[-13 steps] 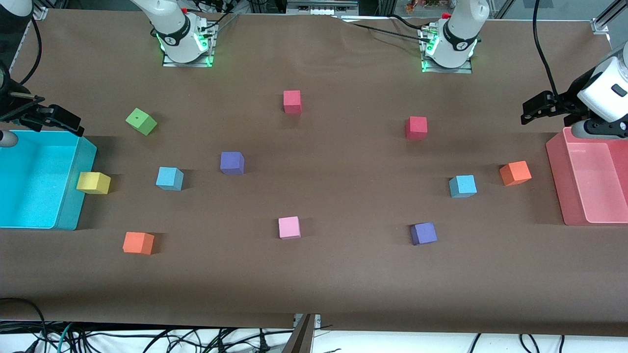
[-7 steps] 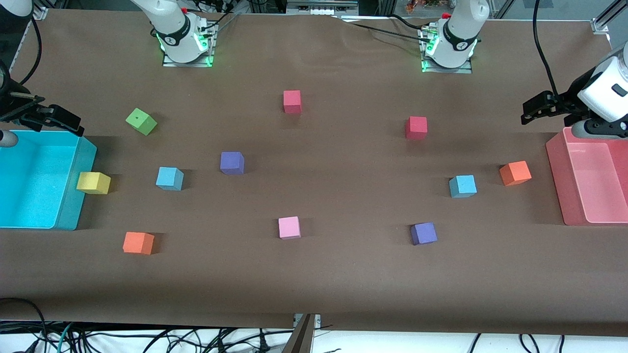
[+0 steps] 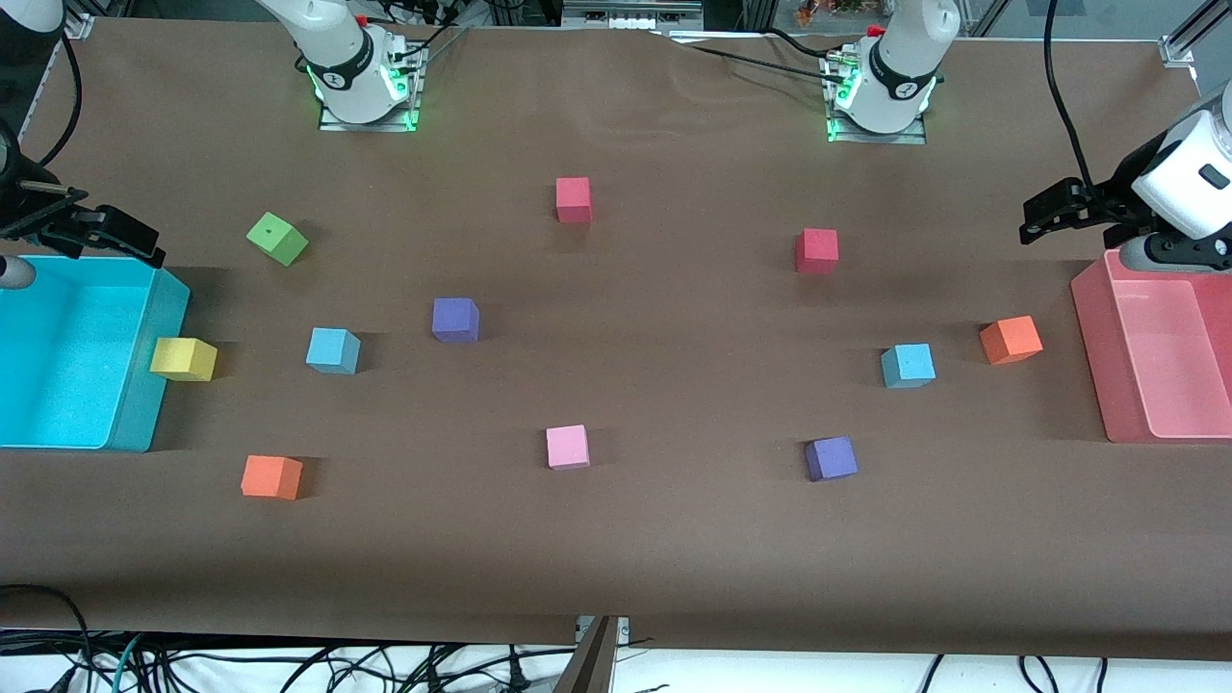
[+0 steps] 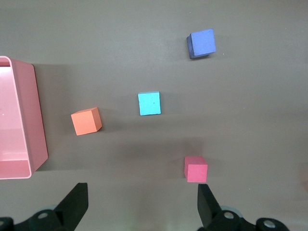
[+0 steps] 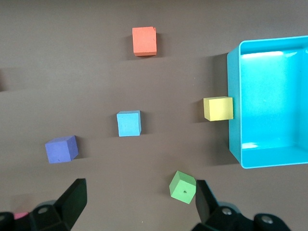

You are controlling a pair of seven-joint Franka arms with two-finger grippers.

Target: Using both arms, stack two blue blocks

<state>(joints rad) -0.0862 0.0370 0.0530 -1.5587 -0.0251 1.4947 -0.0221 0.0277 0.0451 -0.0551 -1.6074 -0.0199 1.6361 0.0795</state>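
Blue blocks (image 3: 332, 349) (image 3: 908, 366) lie apart; wrist views show both end effectors (image 4: 139, 204) (image 5: 139, 202) wide.

A brown paper-covered table (image 3: 616, 558) was strewn with coloured foam cubes; two sky-blue foam cubes (image 3: 332, 349) (image 3: 908, 365) were set well apart, neither between any jaws.

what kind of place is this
Likely a robotics lab bench: two arms bolted to a table, foam cubes such as a blue block scattered on it, and loose cables along its edge.
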